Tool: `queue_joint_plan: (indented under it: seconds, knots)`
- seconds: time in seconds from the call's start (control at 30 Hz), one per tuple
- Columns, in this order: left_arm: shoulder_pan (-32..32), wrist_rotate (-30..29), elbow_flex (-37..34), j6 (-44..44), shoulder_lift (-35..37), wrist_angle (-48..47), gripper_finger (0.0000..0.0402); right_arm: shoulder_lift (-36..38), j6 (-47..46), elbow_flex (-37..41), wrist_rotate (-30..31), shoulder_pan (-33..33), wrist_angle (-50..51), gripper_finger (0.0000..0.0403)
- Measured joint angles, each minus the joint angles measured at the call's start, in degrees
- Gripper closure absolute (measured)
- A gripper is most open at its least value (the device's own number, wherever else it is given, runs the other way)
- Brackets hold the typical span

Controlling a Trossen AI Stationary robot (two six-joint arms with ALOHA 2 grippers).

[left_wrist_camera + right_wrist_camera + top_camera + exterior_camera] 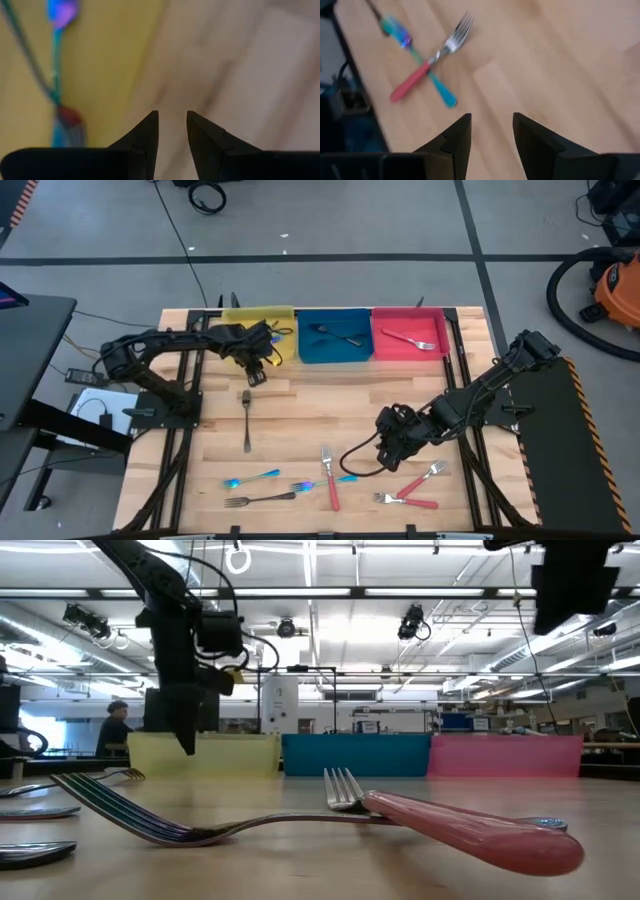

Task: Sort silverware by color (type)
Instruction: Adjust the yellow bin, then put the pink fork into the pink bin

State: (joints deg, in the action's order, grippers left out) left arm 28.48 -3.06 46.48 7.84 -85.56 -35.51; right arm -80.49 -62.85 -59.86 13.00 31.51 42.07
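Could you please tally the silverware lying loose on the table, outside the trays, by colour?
Blue pieces: 2
Dark forks: 2
Red forks: 3
Total: 7

Lighting: bright, even, supplied by ceiling strip lights (330, 640). Shadows: faint. Both wrist views blurred. Nearest fork (460, 830) rendered soft in the low view.

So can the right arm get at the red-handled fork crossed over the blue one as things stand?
Probably yes: the right gripper hangs open and empty beside the red-handled fork, which lies on top of the blue utensil, nothing between them.
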Motion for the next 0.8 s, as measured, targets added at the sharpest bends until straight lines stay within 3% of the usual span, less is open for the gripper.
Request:
queue_joint_plan:
  seconds: [0.23, 0.43, 0.6, 0.8]
  knots:
    - [-11.53, 0.63, 0.02, -5.07, 4.35, -0.02, 0.0294, 0.0, -3.01, 0.0, -5.44, 1.98, -0.25, 0.025]
    - [-22.02, 0.76, 0.04, -12.38, 5.03, 0.4, 0.0294, -1.08, -9.54, 0.0, -2.74, 9.24, -3.26, 0.025]
    - [-30.81, 0.76, 0.04, -14.95, 4.99, 9.12, 0.0294, -7.48, -13.62, 0.0, -0.78, 14.39, -8.05, 0.025]
    - [-37.9, 0.85, 0.07, -15.04, 4.99, 19.67, 0.0294, -16.88, -16.76, 0.0, -9.2, 16.55, -14.73, 0.025]
